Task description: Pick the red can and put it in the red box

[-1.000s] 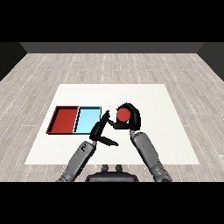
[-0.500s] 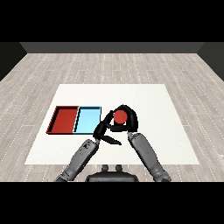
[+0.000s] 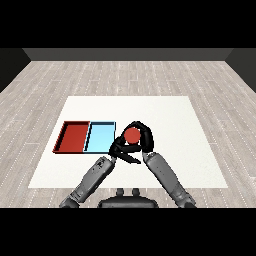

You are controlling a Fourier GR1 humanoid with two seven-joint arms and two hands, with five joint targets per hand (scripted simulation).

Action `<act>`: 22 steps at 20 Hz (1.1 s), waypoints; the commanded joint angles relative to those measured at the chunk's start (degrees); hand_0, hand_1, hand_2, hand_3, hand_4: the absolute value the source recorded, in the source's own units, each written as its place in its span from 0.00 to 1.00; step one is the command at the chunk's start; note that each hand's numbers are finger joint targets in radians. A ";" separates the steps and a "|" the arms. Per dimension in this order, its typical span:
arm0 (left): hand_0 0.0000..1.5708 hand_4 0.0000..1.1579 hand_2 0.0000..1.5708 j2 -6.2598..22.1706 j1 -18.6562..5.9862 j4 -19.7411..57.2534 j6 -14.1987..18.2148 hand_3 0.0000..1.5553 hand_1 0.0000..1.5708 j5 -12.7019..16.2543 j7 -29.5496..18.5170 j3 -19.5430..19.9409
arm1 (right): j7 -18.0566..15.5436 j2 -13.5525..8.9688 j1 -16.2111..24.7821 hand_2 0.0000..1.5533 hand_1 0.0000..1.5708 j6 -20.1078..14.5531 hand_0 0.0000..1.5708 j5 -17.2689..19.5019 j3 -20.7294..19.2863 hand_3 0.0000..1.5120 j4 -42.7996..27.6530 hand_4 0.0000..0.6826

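The red can (image 3: 132, 135) is held above the white table, just right of the light blue tray (image 3: 99, 138). My right hand (image 3: 144, 137) curls round the can from the right. My left hand (image 3: 119, 149) hangs just below and left of the can with its fingers stretched out, close to the right hand. The red tray (image 3: 73, 137) lies at the left, joined to the light blue tray, and nothing is in it.
The white table (image 3: 170, 120) spreads out to the right and behind the hands. Both grey forearms come in from the lower corners and meet near the table's middle front.
My right hand has carried the red can leftward, from right of centre to next to the light blue tray. The left hand has moved slightly right, toward it.
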 commanded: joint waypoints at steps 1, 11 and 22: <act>0.00 0.00 0.00 -0.89 0.22 4.79 -4.90 0.00 0.00 -0.71 -4.65 2.27 | 0.24 0.44 -0.99 0.96 1.00 -1.21 1.00 -0.86 1.85 0.93 -0.09 0.96; 0.43 0.84 0.63 -0.88 -2.02 -0.65 14.79 0.60 0.43 4.44 -3.41 -0.20 | -0.15 0.42 -1.42 0.95 1.00 -6.35 1.00 -2.14 7.48 0.93 0.75 0.94; 1.00 0.97 1.00 -0.90 -0.19 1.49 14.67 0.96 1.00 1.11 -0.62 -0.65 | 2.06 0.41 1.11 0.95 1.00 -1.99 1.00 -0.57 3.41 0.93 -3.95 0.93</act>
